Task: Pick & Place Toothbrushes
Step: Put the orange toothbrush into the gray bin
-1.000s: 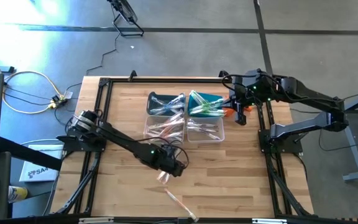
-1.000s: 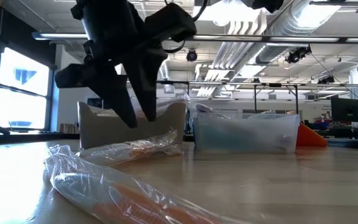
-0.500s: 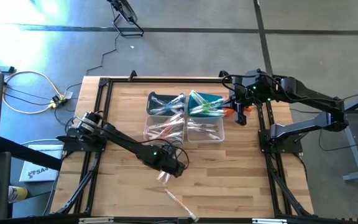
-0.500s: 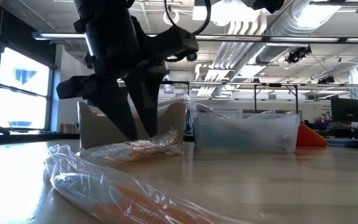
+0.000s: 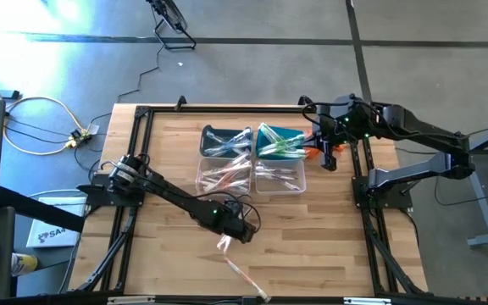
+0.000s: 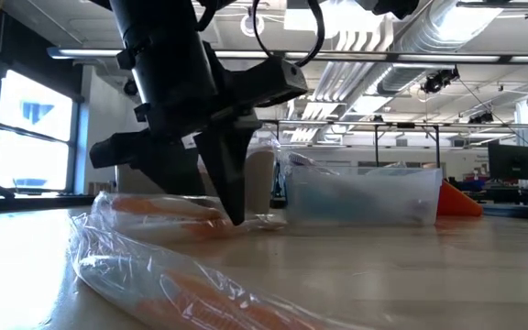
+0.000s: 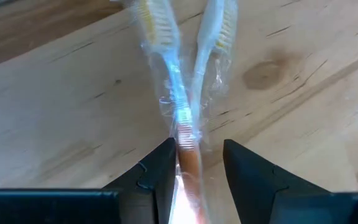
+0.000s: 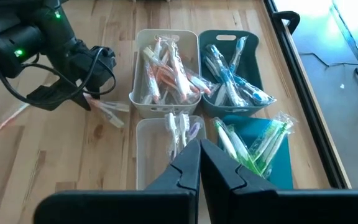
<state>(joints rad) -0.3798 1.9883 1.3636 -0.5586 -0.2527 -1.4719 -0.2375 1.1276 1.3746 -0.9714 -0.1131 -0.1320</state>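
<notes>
Toothbrush pack (image 7: 185, 134) sits between your left tool's (image 7: 194, 165) half-open fingers, not yet clamped; its slick wrapper could slip when you close.

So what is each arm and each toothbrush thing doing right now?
left gripper: open, fingers either side of a wrapped orange toothbrush on the table
right gripper: shut, empty, above the bins
four bins: holding sorted toothbrushes
another wrapped toothbrush: lying loose near the table's front edge
</notes>
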